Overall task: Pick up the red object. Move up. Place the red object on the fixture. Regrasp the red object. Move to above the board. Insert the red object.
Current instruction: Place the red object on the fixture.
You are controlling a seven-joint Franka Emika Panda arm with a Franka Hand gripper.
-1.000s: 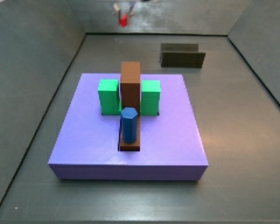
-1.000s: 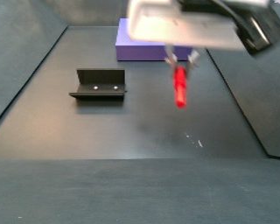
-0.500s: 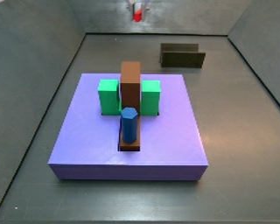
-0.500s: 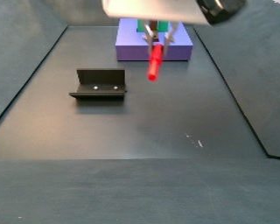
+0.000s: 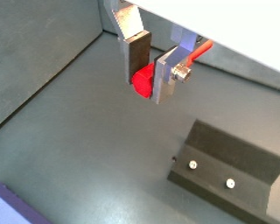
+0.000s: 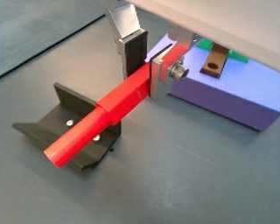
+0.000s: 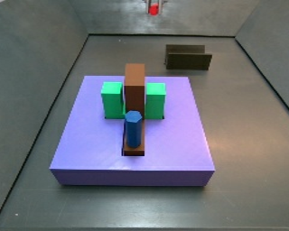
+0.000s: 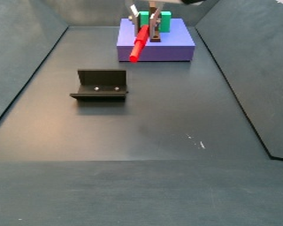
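My gripper [image 6: 150, 80] is shut on one end of the red object [image 6: 98, 122], a long thin red stick that slants down and away from the fingers [image 6: 133, 54]. In a wrist view the stick's red end [image 5: 143, 81] shows between the silver plates. The stick hangs high in the air, at the top edge of both side views [image 7: 154, 8] [image 8: 138, 44]. The fixture, a dark bracket, stands on the floor below [image 6: 60, 115] [image 5: 230, 166] [image 8: 100, 86]. The purple board [image 7: 172, 144] lies apart from it.
The board carries two green blocks [image 7: 112, 99], a long brown bar [image 7: 135, 86] and an upright blue peg [image 7: 133, 129]. Dark walls [image 8: 26, 71] ring the grey floor. The fixture [image 7: 188, 58] stands beyond the board's far end.
The gripper has risen with the red object held in it and shifted sideways, nearer to above the fixture. Board and fixture have not moved.
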